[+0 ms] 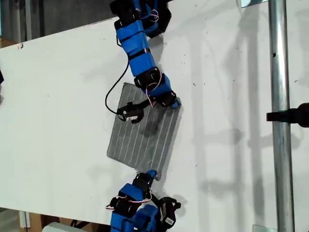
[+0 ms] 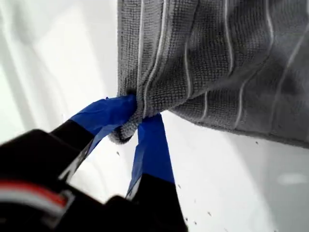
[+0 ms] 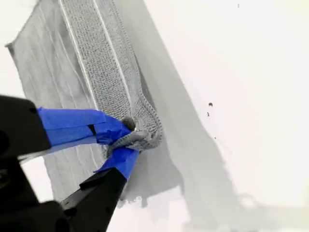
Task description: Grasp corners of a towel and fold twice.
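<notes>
Robotics lab bench; bare white tabletop (image 1: 231, 121), metal rig pole (image 1: 280, 121), blue arms

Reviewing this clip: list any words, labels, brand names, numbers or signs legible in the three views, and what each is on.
None can be read.
The towel carries only pale stripes, no tag or print.
My first gripper and my second gripper show plain blue tape, unmarked.
The white table shows only dark specks.
The metal pole bears no sign.

Towel (image 2: 217, 63) runs off the frame in both wrist views. An arm (image 1: 142, 63) covers its upper corners in the exterior view; arm bases are cropped.
</notes>
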Action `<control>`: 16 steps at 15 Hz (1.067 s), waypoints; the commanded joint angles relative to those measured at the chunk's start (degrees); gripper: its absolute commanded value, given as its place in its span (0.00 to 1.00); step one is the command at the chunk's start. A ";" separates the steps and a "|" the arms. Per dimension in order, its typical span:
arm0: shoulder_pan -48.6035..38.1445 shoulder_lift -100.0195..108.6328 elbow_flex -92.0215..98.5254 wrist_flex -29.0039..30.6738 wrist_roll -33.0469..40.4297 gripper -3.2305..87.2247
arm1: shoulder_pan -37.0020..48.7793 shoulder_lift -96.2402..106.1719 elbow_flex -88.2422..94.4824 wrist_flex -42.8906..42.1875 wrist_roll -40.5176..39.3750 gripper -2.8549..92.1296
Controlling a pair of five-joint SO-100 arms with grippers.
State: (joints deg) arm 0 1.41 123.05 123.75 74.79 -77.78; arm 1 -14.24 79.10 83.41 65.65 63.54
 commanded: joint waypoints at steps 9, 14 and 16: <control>-36.30 -32.17 -33.84 -6.94 32.96 0.00 | 41.75 12.39 8.88 6.15 -19.25 0.03; -39.46 -40.87 -53.53 -5.19 42.01 0.00 | 52.03 23.73 12.04 5.80 -26.46 0.03; -39.20 -42.19 -51.42 -4.31 40.61 0.00 | 48.16 25.05 14.33 6.42 -25.49 0.03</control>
State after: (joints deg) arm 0 -37.44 80.07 73.56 69.96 -36.74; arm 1 36.39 100.63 97.29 71.89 38.06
